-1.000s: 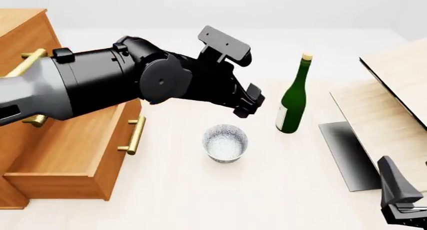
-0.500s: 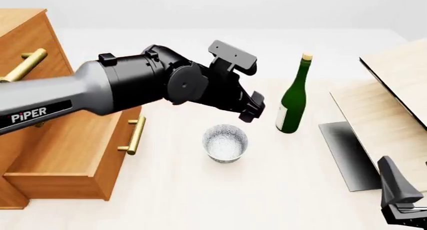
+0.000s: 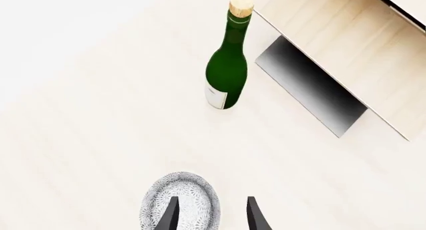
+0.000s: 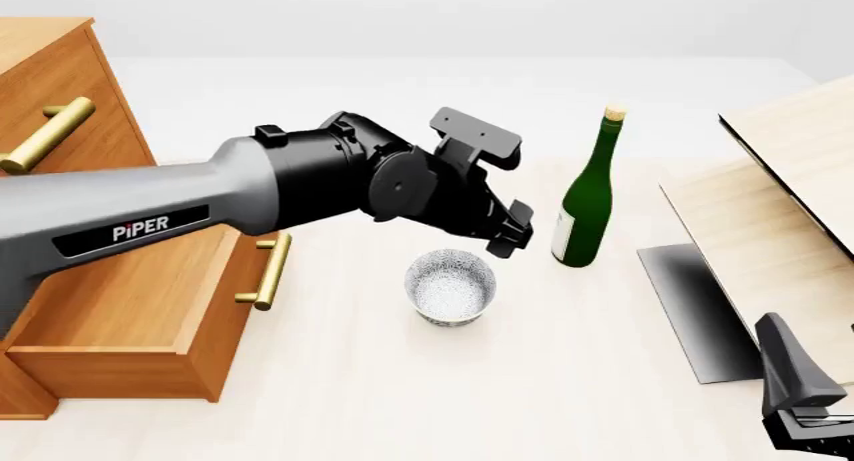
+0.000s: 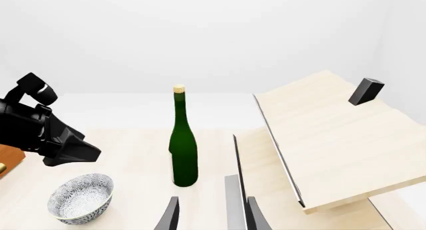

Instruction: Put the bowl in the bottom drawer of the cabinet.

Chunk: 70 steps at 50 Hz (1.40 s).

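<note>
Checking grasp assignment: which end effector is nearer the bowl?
Left. The left end effector hovers just above the bowl, at its far-right rim. The right end effector sits near the table's near right corner, well away.

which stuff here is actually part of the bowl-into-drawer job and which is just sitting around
Part of the job:
- bowl, standing on the table
- bottom drawer, pulled open
- cabinet
- left gripper, above the bowl, jaws apart

Just sitting around:
- green bottle, upright
- pale wood panels
- right gripper, off to the side
</note>
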{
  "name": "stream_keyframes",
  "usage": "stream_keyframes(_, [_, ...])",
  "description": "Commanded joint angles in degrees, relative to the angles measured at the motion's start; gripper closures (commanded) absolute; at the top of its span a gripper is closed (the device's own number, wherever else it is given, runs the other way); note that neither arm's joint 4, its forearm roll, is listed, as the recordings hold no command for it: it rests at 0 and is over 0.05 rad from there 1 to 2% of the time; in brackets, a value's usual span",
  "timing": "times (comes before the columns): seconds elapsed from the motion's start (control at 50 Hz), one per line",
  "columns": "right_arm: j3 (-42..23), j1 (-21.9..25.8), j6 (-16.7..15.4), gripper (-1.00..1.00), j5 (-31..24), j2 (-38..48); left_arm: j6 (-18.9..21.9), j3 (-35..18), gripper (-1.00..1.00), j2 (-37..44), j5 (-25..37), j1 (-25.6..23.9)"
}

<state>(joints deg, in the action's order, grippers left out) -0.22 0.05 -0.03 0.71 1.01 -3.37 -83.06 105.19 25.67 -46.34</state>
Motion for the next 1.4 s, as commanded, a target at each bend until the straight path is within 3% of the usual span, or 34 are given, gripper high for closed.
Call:
stream_keyframes(0.02, [0.01,0.0,0.0,-1.0,0.06,0.05,-0.49,-1.37,-1.0,2.95,0.07,0.1])
stream_keyframes(0.76, [0.01,0.0,0.01,-1.0,0.07,0.05,-4.33,0.16,-1.0,7.47,-3.45,0.41])
stream_keyframes(1.4, [0.01,0.0,0.0,-1.0,0.07,0.07,-6.47,-0.98,-1.0,11.18,-2.77,-0.08])
